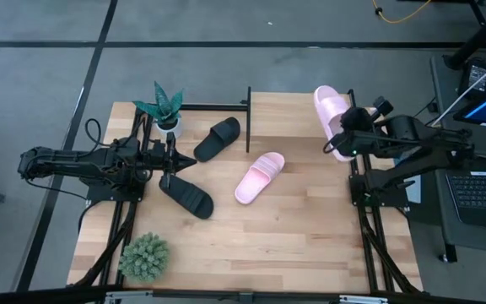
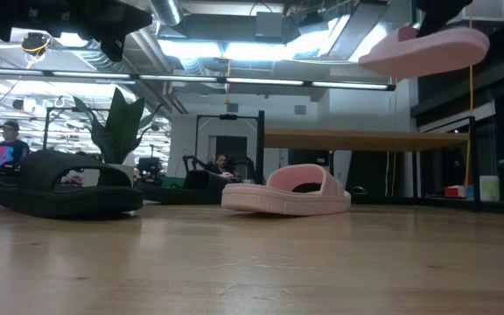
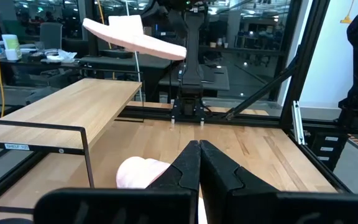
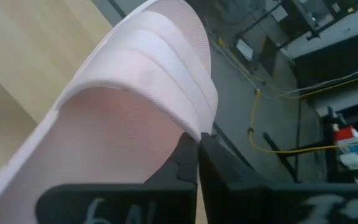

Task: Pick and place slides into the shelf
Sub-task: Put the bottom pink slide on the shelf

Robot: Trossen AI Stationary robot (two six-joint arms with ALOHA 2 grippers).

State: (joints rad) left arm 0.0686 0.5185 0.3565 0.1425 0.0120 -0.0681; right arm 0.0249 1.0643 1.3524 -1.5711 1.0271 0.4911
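One pale pink slide (image 1: 332, 116) is up in the air over the right end of the shelf (image 1: 289, 105), a light-wood board on black posts, with my right gripper (image 4: 197, 152) shut on it. In the low view this slide (image 2: 427, 48) floats well above the board (image 2: 366, 138). The second pink slide (image 1: 260, 176) lies sole-down mid-table. One black slide (image 1: 218, 138) lies by the shelf's left post, the other (image 1: 186, 197) near the left. My left gripper (image 3: 199, 158) is shut and hovers high above that black slide, touching nothing. My right gripper pinches the pink slide between its two fingers at the side rim (image 4: 194, 127), where the wide strap meets the sole. The fingers come roughly level from the table's right side. The slide is lifted clear and sits about level, sole down.
A potted green plant (image 1: 163, 105) stands at the far left corner and a round bushy plant (image 1: 144, 256) near the front left. The shelf's black post (image 1: 249, 118) rises mid-table at the far side. Bare wood (image 1: 310, 236) lies front right.
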